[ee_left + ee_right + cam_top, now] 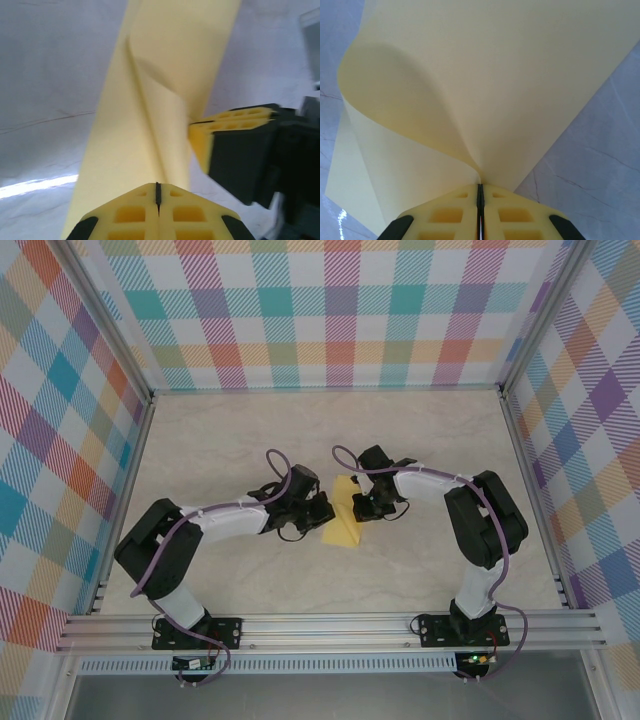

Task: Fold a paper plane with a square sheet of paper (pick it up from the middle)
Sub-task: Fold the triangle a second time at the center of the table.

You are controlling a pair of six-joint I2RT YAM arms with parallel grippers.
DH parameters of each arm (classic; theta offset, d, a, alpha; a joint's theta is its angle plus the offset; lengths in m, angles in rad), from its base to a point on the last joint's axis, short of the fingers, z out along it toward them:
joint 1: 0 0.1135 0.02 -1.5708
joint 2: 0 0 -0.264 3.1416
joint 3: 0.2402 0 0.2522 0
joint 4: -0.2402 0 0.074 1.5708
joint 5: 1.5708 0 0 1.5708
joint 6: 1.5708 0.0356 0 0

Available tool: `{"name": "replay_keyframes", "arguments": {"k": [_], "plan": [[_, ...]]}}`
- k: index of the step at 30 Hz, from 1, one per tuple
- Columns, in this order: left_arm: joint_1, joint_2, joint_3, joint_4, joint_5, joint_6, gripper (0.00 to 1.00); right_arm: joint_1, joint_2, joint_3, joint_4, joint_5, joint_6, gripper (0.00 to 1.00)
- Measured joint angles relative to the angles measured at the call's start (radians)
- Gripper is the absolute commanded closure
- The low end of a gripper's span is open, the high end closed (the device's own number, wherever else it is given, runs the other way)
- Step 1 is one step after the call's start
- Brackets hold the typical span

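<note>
Tabletop (420, 430) of pale cream, stone-look material with faint grey veins lies flat and matte inside a three-sided booth. Checked panels (60, 440) in teal, orange, purple and pink stripes form the left, back and right walls. They are joined by slim silver metal posts, and a ribbed aluminium rail (330, 625) runs along the near edge, carrying both black base plates.

From the left base the left arm (200, 525) reaches toward the middle, with bulky glossy black joints, a smooth white link and a looping purple cable. The left fingers (130, 215) are blocky yellow pieces moulded with rectangular pockets. They are pressed together so that only a thin dark seam shows, and the raised fold of the paper runs straight into that seam.

The square sheet of paper (345, 525) sits at the centre of the tabletop, between the two arms. It is thin, plain and pale yellow, with a dull surface. The left wrist view shows it as a long band crossed by a slanting crease and a lifted flap, while the right wrist view shows it bowing in one soft curl.

The right fingers (512, 215), of the same pocketed yellow with black backing, are closed and pinch the curled sheet at their seam. They also meet the paper's right edge (235, 116). Behind them the right arm (480, 520) bends back to its base.
</note>
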State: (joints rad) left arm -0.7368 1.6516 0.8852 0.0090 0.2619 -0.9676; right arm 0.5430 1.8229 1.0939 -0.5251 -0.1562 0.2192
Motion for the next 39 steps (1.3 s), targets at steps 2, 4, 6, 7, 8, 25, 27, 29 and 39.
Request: {"name": "replay_keyframes", "arguments": {"k": [2,4,6,7,8,25,27,29,39], "plan": [[0.002,0.011,-0.014,0.072,0.024,-0.034,1.0,0.0,0.0,0.0,0.0,0.0,0.0,0.9],[0.006,0.039,-0.016,0.132,0.044,-0.062,1.0,0.0,0.0,0.0,0.0,0.0,0.0,0.9],[0.007,0.063,-0.016,0.176,0.059,-0.081,1.0,0.0,0.0,0.0,0.0,0.0,0.0,0.9],[0.007,0.074,-0.016,0.196,0.064,-0.09,1.0,0.0,0.0,0.0,0.0,0.0,0.0,0.9],[0.007,0.083,-0.016,0.211,0.068,-0.095,1.0,0.0,0.0,-0.001,0.001,0.0,0.0,0.9],[0.007,0.154,-0.003,0.233,0.071,-0.102,1.0,0.0,0.0,-0.004,0.006,0.0,0.0,0.9],[0.007,0.162,-0.002,0.234,0.071,-0.102,1.0,0.0,0.0,-0.004,0.006,0.0,0.0,0.9],[0.007,0.172,0.002,0.238,0.073,-0.102,1.0,0.0,0.0,-0.003,0.006,0.0,0.0,0.9],[0.007,0.176,0.003,0.26,0.083,-0.102,1.0,0.0,0.0,-0.004,0.006,0.0,0.0,0.9]]}}
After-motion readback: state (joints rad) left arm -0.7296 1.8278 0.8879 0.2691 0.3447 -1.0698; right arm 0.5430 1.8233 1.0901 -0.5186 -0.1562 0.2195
